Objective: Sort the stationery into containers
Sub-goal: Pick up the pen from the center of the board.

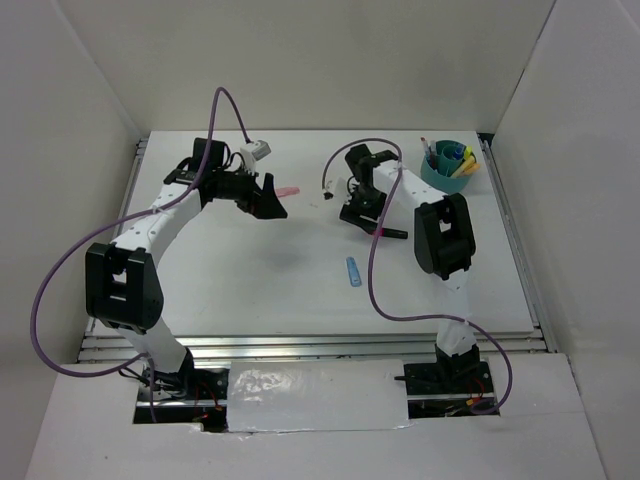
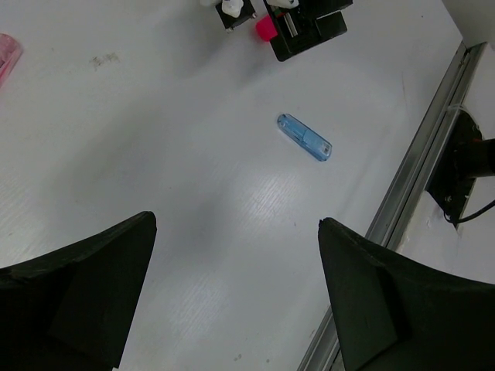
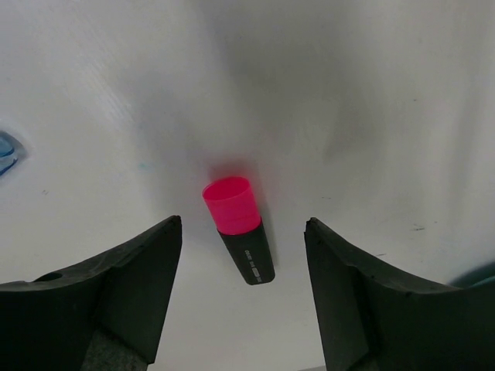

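Note:
A pink-black highlighter (image 3: 246,246) lies on the white table between the open fingers of my right gripper (image 3: 243,224), which stands just above it without touching; it also shows in the top view (image 1: 388,233) next to that gripper (image 1: 362,215). A blue object (image 1: 353,272) lies nearer the front, also in the left wrist view (image 2: 305,137). A flat pink eraser (image 1: 287,190) lies just right of my left gripper (image 1: 266,203), which is open, empty and held above the table (image 2: 236,220). The teal organiser cup (image 1: 447,170) at the back right holds several pens.
White walls enclose the table on three sides. A metal rail (image 2: 421,151) runs along the table's edge. The right arm's cable (image 1: 375,290) hangs over the table's right half. A small dark smudge (image 2: 103,59) marks the table.

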`<state>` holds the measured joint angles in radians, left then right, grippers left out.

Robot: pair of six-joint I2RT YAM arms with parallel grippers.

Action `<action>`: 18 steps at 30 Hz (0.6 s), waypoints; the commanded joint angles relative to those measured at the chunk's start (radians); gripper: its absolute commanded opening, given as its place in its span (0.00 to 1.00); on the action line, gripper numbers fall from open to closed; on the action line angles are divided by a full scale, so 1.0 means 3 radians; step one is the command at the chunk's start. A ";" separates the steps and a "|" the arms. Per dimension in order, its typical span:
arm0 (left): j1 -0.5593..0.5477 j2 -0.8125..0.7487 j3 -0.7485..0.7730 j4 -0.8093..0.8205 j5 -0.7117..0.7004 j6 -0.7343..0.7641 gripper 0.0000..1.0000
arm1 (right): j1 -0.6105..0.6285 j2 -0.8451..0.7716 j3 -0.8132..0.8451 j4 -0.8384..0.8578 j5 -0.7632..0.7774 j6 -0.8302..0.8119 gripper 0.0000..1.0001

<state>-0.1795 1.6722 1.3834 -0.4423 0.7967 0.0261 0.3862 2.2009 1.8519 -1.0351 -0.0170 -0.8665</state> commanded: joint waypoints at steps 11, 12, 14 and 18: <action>0.0020 -0.0011 -0.0061 0.0084 0.0218 0.0071 0.98 | 0.0021 0.0078 -0.0109 -0.0078 0.0031 -0.0236 0.63; 0.0015 -0.0006 -0.0061 0.0079 0.0218 0.0076 0.98 | 0.0016 0.0098 -0.0109 -0.0078 0.0036 -0.0236 0.63; 0.0015 -0.0001 -0.0061 0.0058 0.0223 0.0097 0.98 | 0.0032 0.0109 -0.0109 -0.0093 0.0041 -0.0231 0.63; 0.0020 -0.0001 -0.0071 0.0043 0.0208 0.0117 0.98 | 0.0057 0.0129 -0.0175 -0.0022 0.0046 -0.0236 0.62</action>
<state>-0.1791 1.6722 1.3682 -0.4423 0.8177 0.0288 0.3885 2.2333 1.8126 -1.0416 -0.0097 -0.9184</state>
